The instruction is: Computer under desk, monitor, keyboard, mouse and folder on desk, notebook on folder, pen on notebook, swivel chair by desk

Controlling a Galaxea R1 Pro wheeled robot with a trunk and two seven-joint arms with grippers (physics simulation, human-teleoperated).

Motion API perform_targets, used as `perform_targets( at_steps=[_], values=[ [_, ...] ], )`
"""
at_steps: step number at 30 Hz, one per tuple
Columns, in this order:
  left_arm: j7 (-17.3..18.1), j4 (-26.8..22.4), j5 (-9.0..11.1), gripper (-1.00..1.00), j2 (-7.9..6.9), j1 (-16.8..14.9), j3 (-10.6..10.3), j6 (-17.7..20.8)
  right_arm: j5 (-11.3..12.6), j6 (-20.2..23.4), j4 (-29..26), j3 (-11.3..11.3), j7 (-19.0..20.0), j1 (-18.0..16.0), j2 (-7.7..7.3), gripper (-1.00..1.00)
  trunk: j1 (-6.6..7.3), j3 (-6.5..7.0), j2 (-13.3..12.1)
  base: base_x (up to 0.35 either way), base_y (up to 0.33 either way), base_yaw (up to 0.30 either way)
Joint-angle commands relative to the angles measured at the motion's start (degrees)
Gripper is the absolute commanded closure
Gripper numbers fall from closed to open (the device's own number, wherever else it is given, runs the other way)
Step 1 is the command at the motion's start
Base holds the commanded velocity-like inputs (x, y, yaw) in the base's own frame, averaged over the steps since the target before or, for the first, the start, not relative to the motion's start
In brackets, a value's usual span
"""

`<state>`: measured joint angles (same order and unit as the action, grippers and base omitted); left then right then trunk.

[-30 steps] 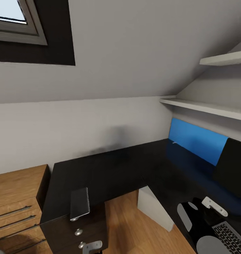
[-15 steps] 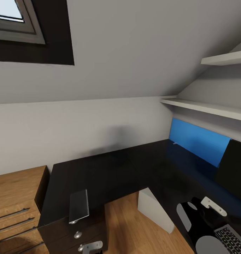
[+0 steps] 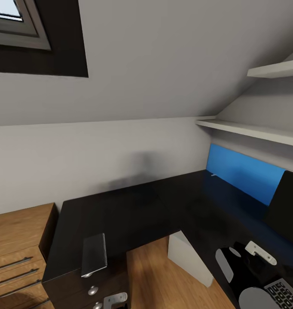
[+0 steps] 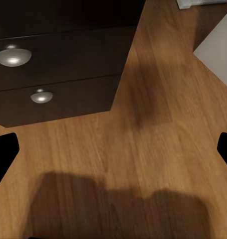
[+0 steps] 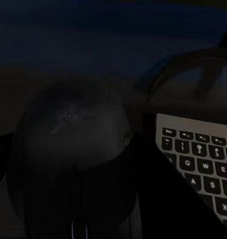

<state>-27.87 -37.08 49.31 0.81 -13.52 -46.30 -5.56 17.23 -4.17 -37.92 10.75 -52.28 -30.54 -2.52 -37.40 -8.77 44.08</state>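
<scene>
The long black desk (image 3: 133, 210) runs along the wall and turns the corner. A grey notebook (image 3: 94, 254) lies at its near left end. The white computer (image 3: 187, 255) stands on the floor under the desk. The black monitor (image 3: 289, 206) stands at the far right, with the keyboard (image 3: 287, 293) in front of it. A small white stick, perhaps the pen (image 3: 213, 174), lies by the blue panel. My right gripper (image 5: 73, 159) is shut on the black mouse (image 5: 73, 124), beside the keyboard (image 5: 198, 164). My left gripper (image 4: 113, 149) hangs open over the floor near the desk drawers (image 4: 58, 55).
A light wooden drawer cabinet (image 3: 17, 240) stands left of the desk. A blue wall panel (image 3: 245, 174) and two white shelves (image 3: 249, 131) sit above the desk's right wing. The ceiling slopes low over the desk, and wooden floor (image 3: 151, 279) shows in the desk's corner.
The whole head view has shifted slightly, with the keyboard and monitor sliding toward the right edge. Both arms have moved slightly against the desk.
</scene>
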Motion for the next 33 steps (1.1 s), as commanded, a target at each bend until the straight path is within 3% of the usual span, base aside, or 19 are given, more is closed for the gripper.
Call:
perform_targets(
  at_steps=[1,7,33],
  values=[
    [-0.35,0.00,0.61,-1.00,-0.03,-0.10,-0.45,-0.49,0.68,-0.65,0.27,-0.09,0.04,-0.02,-0.07,1.00,-0.24,-0.27,0.49,0.000,0.000,0.000],
    [-0.34,-0.01,0.61,-1.00,-0.02,-0.10,-0.46,-0.44,0.69,-0.72,1.31,-0.04,2.77,-0.01,-0.14,1.00,-1.56,-1.35,2.90,0.000,0.000,0.000],
    [-0.34,-0.01,0.58,-1.00,-0.02,-0.10,-0.46,-0.50,0.66,-0.82,1.01,0.33,2.78,-0.01,-0.04,1.00,-7.27,-6.02,13.33,0.000,0.000,0.000]
  ],
)
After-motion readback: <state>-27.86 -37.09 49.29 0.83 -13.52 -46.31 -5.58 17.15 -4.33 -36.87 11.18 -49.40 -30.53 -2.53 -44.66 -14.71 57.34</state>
